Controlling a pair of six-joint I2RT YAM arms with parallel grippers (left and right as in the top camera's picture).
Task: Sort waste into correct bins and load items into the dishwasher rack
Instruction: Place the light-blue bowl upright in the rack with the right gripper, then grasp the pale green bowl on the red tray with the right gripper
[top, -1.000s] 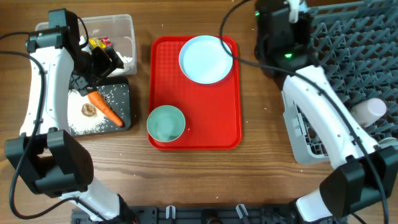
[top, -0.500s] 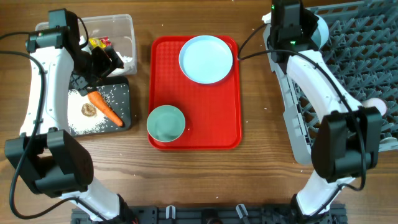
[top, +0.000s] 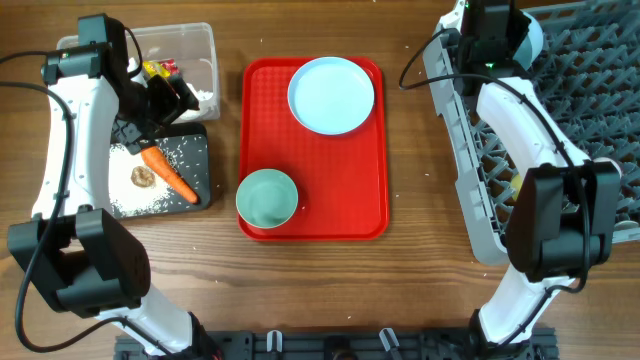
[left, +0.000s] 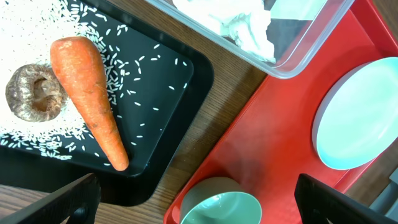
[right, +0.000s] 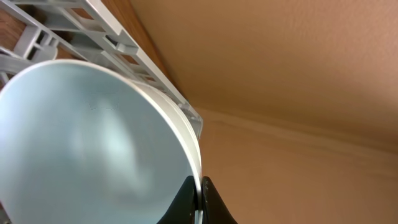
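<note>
Presently: right gripper (right: 198, 196) clamped rim of pale blue bowl (right: 93, 143) at rack (top: 600, 100) edge; left gripper (top: 168, 98) stood wide open, empty.

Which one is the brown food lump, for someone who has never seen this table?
Find the red tray in the middle; left of it lies a shallow black tray sprinkled with white rice. Beside the long orange carrot there sits the brown lump, small, round and wrinkled.
</note>
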